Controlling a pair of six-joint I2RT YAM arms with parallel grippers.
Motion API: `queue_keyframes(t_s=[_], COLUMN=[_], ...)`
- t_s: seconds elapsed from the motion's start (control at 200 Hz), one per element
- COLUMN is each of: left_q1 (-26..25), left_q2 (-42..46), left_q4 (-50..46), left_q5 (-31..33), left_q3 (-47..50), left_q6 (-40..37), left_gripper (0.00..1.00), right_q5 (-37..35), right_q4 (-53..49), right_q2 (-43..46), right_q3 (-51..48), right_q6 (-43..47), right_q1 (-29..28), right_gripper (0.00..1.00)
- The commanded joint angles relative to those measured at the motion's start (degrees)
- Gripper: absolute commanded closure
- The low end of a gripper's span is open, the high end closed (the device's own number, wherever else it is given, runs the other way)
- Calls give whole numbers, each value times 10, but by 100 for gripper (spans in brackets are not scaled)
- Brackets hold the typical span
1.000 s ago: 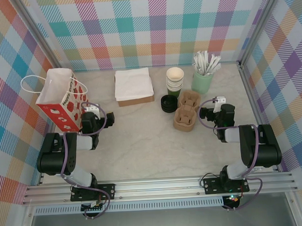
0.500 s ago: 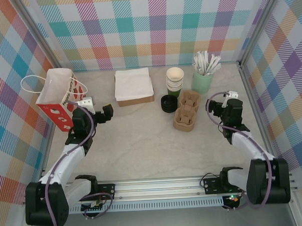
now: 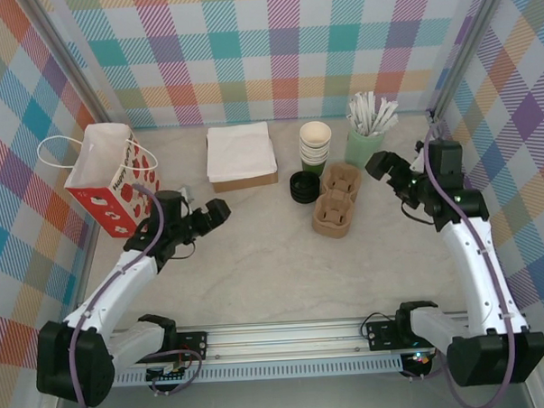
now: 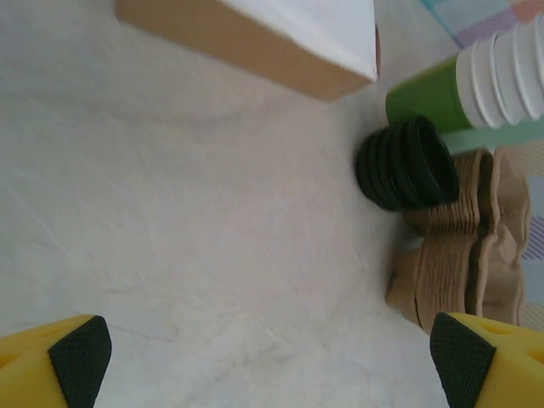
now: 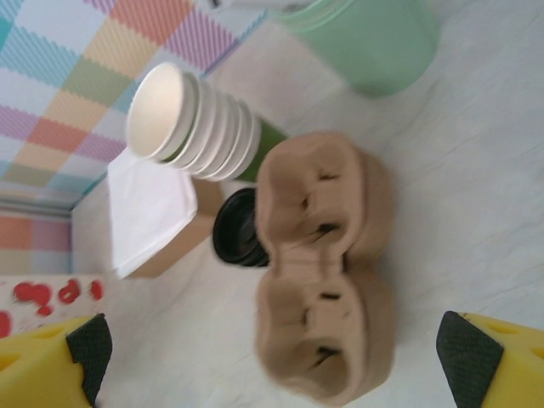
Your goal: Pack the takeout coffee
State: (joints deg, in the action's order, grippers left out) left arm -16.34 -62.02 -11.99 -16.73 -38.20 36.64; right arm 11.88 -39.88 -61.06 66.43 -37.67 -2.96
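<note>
Two pincers, both spread wide and holding nothing. Ahead of the left gripper (image 3: pixel 200 205), across bare table, a stack of black lids (image 3: pixel 303 187) touches the cardboard cup carriers (image 3: pixel 337 199); a red paper bag (image 3: pixel 108 179) stands behind it. The carriers lie just before the right gripper (image 3: pixel 396 182), with stacked lidless green cups (image 3: pixel 315 146) beyond.

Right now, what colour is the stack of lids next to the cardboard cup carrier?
Black. The stack of lids shows best in the left wrist view.
</note>
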Motion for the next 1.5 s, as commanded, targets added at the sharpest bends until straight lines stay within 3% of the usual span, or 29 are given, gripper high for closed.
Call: queue_keyframes(t_s=[0.0, 0.285, 0.545, 0.8, 1.15, 1.5], left_q1=[-37, -114, -123, -124, -124, -124], left_q2=[-29, -84, -82, -72, -71, -73], left_q4=[19, 39, 5, -31, -34, -60], left_q5=[-37, -19, -3, 12, 34, 42], left_q3=[-16, -39, -48, -57, -59, -66], left_q6=[71, 96, 87, 75, 81, 83], left_gripper=[3, 5, 5, 4, 3, 2], right_q5=[20, -37, -105, -167, -214, -207], right_q4=[-78, -155, -199, -247, -271, -279], right_q2=[-42, -216, -395, -535, -612, -659], right_q3=[71, 269, 450, 595, 676, 719], right_q6=[-41, -3, 21, 26, 39, 45], right_q1=[-35, -98, -151, -173, -173, -172], right_gripper=[2, 14, 35, 41, 45, 59])
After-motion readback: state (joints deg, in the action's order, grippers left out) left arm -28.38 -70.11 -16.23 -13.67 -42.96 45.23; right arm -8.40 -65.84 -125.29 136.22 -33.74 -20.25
